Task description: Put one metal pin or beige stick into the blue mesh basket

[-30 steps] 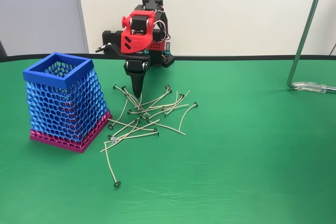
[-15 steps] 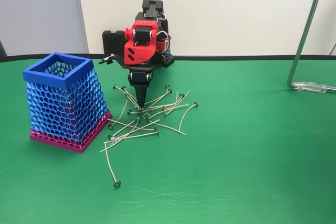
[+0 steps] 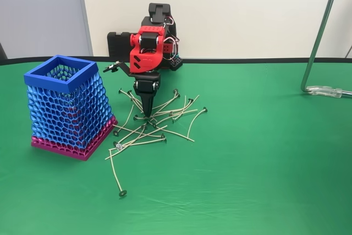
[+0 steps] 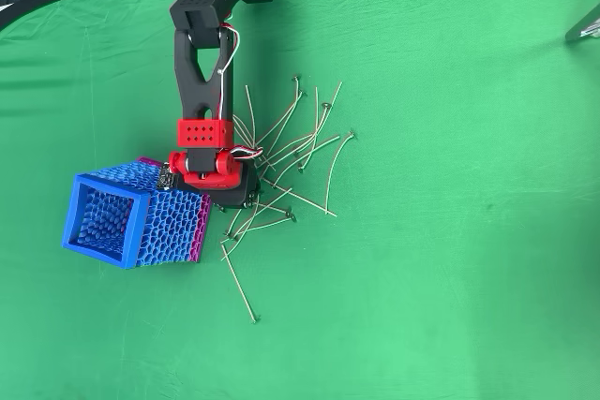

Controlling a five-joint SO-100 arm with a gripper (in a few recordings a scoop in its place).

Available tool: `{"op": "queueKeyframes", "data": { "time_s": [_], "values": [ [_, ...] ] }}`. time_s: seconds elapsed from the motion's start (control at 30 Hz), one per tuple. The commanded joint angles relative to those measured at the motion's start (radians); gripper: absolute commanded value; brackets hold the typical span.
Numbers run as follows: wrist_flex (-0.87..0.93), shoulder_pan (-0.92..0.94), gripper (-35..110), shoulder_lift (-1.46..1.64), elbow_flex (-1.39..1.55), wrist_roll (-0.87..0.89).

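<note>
A green cloth [image 3: 264,163] covers the table; a metal stand [image 3: 322,37] rises at right.

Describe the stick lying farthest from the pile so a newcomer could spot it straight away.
Start at the blue mesh basket on the left of the green table in the fixed view. Right of it lies the pile of sticks. The stray stick trails from the pile toward the camera, alone, its dark round head nearest the viewer.

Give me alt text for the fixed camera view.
A red and black robot arm points its pincer straight down into a heap of beige sticks on a green table. A blue mesh basket stands left of the heap.
</note>
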Motion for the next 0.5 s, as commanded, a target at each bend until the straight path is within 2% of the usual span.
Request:
{"op": "queueKeyframes", "data": {
  "time_s": [0.0,0.17,0.47],
  "values": [
    [0.002,0.002,10,0.006,-0.043,0.009],
    [0.002,0.006,15,0.0,-0.046,0.012],
    [0.002,0.02,15,-0.017,-0.048,0.014]
  ]
}}
